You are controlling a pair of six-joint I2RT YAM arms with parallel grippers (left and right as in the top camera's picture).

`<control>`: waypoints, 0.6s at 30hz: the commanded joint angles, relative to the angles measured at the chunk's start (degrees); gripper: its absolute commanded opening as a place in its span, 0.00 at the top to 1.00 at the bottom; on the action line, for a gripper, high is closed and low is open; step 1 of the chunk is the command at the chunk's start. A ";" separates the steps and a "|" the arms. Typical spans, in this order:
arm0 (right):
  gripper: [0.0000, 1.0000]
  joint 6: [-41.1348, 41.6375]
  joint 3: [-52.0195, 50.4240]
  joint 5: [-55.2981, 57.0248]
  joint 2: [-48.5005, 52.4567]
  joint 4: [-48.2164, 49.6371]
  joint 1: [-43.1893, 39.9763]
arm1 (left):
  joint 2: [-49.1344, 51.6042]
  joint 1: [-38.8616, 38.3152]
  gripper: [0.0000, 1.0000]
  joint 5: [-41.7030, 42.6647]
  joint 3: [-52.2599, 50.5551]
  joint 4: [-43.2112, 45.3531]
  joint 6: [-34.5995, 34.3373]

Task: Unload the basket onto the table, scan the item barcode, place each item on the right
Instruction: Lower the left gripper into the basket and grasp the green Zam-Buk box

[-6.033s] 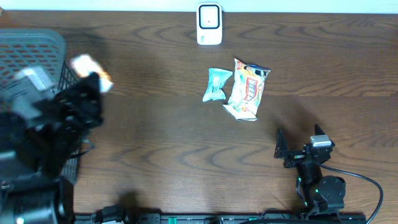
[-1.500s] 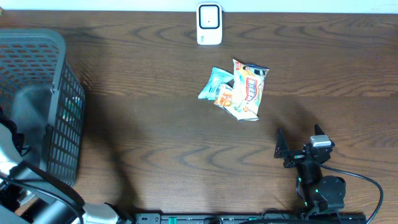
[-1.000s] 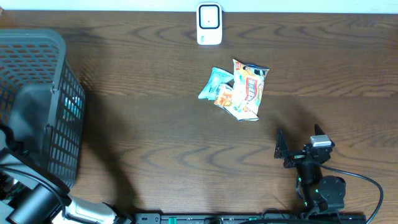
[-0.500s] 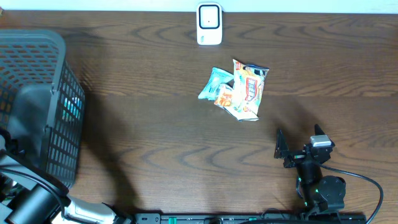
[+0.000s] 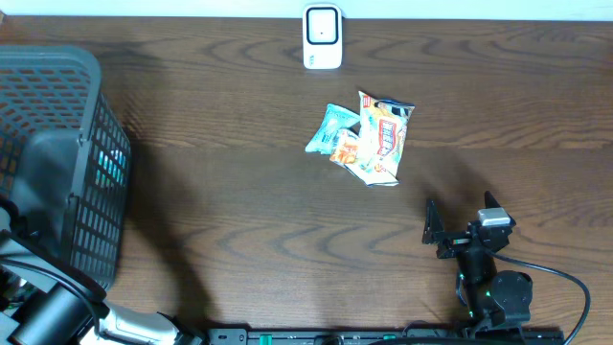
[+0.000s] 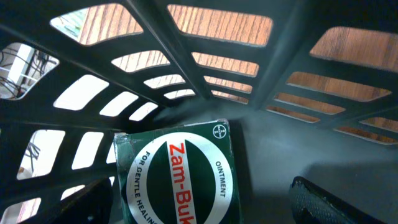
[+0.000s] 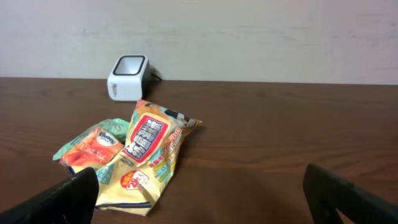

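In the left wrist view, a green Zam-Buk ointment box lies on the floor of the dark grey basket. My left gripper is open and straddles the box. Its left finger is close beside the box and its right finger stands well apart. From overhead the left gripper is hidden inside the basket. The white barcode scanner stands at the table's far edge. My right gripper rests open near the front right, holding nothing.
A pile of snack packets lies mid-table: a yellow bag, a teal packet and an orange packet. The right wrist view shows them ahead, with the scanner behind. The left arm fills the front left corner.
Six seconds ago the left arm held an orange packet above the basket's edge; that packet now lies on the snack pile and the arm is down in the basket. The right arm is still.
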 commanded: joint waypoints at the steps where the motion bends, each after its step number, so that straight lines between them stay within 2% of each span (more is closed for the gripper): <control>1: 0.01 0.74 -0.07 0.07 -0.35 -0.26 0.42 | 0.81 0.46 0.11 1.16 -2.80 -0.28 0.28; 4: 0.01 0.74 -0.07 0.04 -0.35 -0.26 0.42 | 0.81 0.46 0.15 1.14 -3.58 0.17 0.31; 6: 0.01 0.74 -0.07 0.07 -0.35 -0.26 0.42 | 0.81 0.46 0.29 1.14 -3.93 0.42 0.59; 7: 0.01 0.74 -0.07 0.07 -0.35 -0.26 0.42 | 0.81 0.46 0.44 1.14 -3.98 0.46 2.05; 8: 0.01 0.74 -0.07 0.07 -0.35 -0.26 0.42 | 0.81 0.46 0.47 1.11 -3.98 0.50 2.56; 10: 0.01 0.74 -0.07 0.04 -0.35 -0.26 0.42 | 0.79 0.46 0.48 1.11 -3.96 0.66 4.68; 15: 0.01 0.74 -0.07 0.07 -0.35 -0.26 0.42 | 0.76 0.46 0.46 1.14 -3.91 -0.11 4.63; 18: 0.01 0.74 -0.07 0.07 -0.35 -0.26 0.42 | 0.76 0.46 0.38 1.09 -3.91 -0.50 4.81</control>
